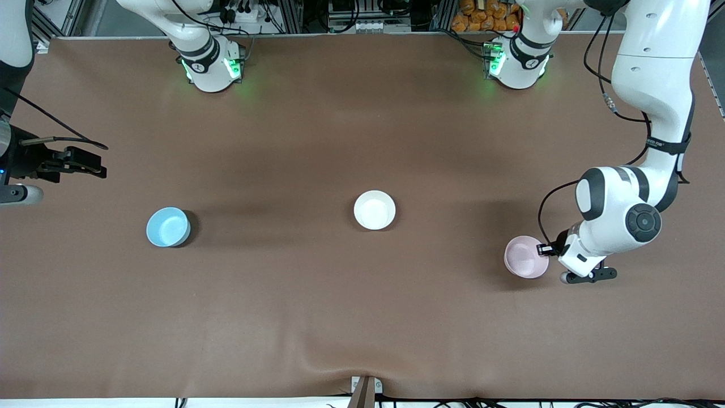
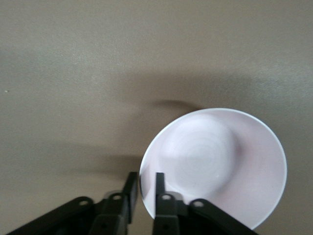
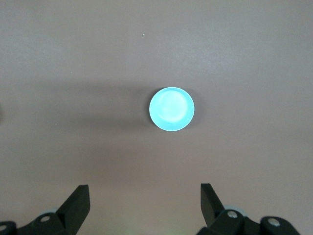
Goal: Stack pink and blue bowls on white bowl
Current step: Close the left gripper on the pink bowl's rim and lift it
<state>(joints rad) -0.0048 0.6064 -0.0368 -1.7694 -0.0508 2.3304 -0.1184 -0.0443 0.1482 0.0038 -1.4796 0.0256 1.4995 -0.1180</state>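
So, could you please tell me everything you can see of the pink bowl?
The pink bowl is small, round, plain and pale pink, with a smooth glossy inside that is empty. It stands upright on the brown table toward the left arm's end, nearer the front camera than the white bowl. The left gripper is closing on its rim, one finger inside and one outside.

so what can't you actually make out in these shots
- Front view: the left gripper at the pale pink round bowl is mostly hidden by its own wrist; the fingers astride the rim show only in the left wrist view.
- Left wrist view: the pink bowl's lower edge is cut off by the frame and the fingers.
- Front view: the right gripper, open, is partly cut off by the picture's edge.
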